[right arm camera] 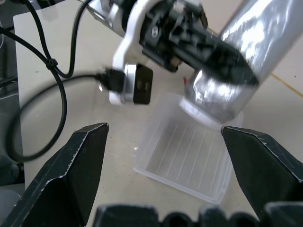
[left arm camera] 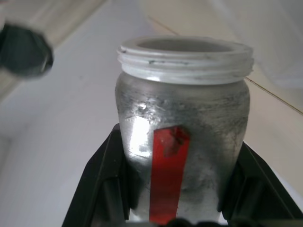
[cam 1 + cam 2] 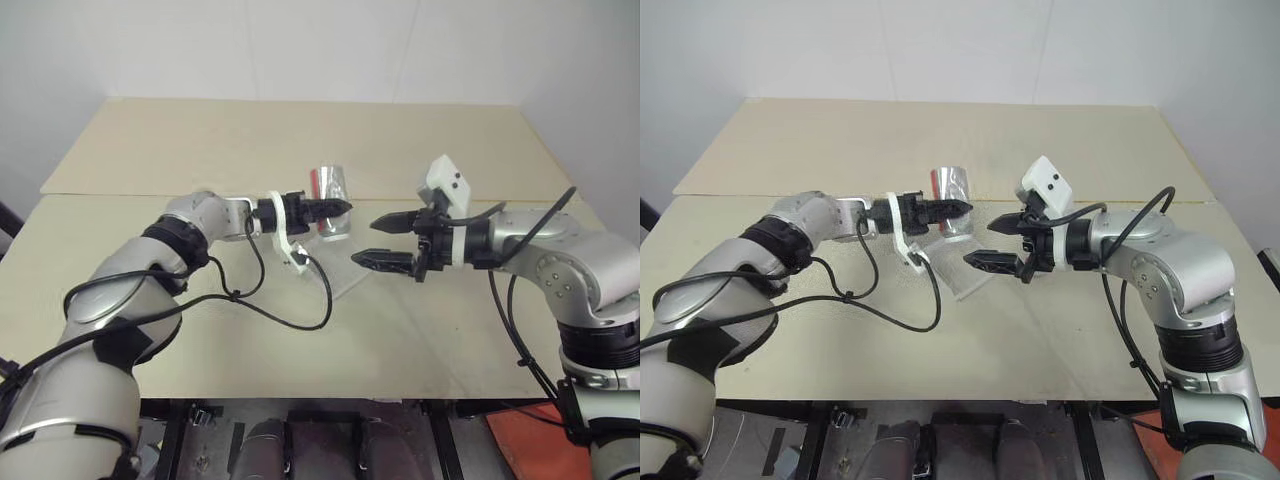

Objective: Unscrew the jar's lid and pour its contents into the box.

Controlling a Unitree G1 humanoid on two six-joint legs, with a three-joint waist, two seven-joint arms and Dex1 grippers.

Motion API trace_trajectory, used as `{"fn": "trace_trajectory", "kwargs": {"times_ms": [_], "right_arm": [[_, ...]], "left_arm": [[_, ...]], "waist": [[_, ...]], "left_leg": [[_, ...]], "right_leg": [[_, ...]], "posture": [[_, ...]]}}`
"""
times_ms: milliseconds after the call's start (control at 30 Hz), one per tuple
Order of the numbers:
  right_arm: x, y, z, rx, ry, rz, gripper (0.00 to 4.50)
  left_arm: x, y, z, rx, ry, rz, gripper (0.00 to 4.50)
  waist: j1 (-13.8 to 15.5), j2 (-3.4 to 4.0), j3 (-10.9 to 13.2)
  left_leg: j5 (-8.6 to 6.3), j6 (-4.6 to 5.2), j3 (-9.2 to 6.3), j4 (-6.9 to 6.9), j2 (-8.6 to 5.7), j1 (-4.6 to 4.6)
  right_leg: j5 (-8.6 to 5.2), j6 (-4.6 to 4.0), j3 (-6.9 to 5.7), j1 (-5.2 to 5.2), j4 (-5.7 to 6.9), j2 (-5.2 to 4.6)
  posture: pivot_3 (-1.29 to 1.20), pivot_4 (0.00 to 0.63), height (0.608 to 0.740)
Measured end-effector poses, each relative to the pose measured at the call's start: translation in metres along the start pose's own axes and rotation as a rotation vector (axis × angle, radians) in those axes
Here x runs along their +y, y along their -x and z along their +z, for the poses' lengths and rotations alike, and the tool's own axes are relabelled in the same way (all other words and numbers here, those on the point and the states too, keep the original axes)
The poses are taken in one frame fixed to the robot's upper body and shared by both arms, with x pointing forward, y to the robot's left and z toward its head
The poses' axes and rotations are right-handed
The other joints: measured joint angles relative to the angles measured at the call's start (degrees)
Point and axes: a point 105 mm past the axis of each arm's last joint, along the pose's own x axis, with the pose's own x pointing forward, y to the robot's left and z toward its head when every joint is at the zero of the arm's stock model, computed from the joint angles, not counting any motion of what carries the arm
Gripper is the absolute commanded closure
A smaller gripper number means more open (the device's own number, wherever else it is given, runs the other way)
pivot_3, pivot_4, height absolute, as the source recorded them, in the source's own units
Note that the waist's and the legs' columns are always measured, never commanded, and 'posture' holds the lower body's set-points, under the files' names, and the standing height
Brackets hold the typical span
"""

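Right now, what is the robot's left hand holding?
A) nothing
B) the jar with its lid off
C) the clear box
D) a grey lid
B: the left gripper has its fingers clamped on the jar, whose threaded neck is open, tipped over the box.

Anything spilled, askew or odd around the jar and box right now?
Nothing spilled that I can see. The jar is open, lid off, gripped in the left gripper and tipped over the box, which looks empty in the right wrist view. The right gripper is open beside it, holding nothing.
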Motion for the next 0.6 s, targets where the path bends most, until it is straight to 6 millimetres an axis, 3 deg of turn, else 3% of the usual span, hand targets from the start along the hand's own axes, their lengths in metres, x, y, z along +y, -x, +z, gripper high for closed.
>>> {"fn": "trace_trajectory", "kwargs": {"times_ms": [67,167,233,333,433,600], "right_arm": [[-0.001,0.001,-0.002,-0.011,0.006,-0.016,0.04],[-0.008,0.008,-0.001,-0.043,0.01,-0.067,0.04],[-0.011,0.011,0.001,-0.064,0.018,-0.088,0.04],[-0.009,0.01,-0.001,-0.069,0.017,-0.086,0.04],[-0.009,0.01,-0.003,-0.065,0.014,-0.088,0.04],[-0.009,0.009,-0.002,-0.068,0.017,-0.085,0.04]], "left_arm": [[0.002,0.012,-0.02,0.179,0.267,0.038,2.58],[-0.009,0.038,-0.056,0.541,0.835,0.159,2.58],[-0.016,0.049,-0.065,0.663,1.273,0.277,2.58],[-0.017,0.06,-0.069,0.752,1.721,0.386,2.58],[-0.018,0.073,-0.065,0.849,1.904,0.501,2.58],[-0.035,0.08,-0.039,0.934,2.04,0.482,2.58]], "waist": [[-0.3,0.02,0.0],[-0.7,0.03,0.0],[-0.8,0.03,0.0],[-1.0,0.03,0.0],[-1.3,0.04,0.0],[-1.3,0.03,0.0]], "left_leg": [[0.05,-0.09,0.03,0.01,0.03,0.02],[0.26,-0.43,0.05,0.15,0.09,0.02],[0.23,-0.38,-0.19,0.36,0.09,-0.1],[0.08,-0.12,-0.61,0.52,0.0,-0.13],[-0.05,0.09,-0.74,0.54,0.0,0.21],[-0.08,0.14,-0.75,0.54,0.0,0.46]], "right_leg": [[0.0,-0.01,0.01,-0.02,0.01,-0.03],[0.0,0.0,0.01,-0.02,0.14,-0.08],[-0.01,0.03,-0.04,0.0,0.16,-0.07],[0.02,0.1,0.0,0.12,0.13,0.04],[0.01,0.12,0.0,0.54,0.06,0.07],[0.03,0.1,0.01,0.73,0.01,0.07]], "posture": [[0.0,0.15,0.74],[0.0,0.15,0.74],[0.0,0.15,0.74],[0.0,0.15,0.74],[0.0,0.15,0.74],[0.0,0.15,0.74]]}}
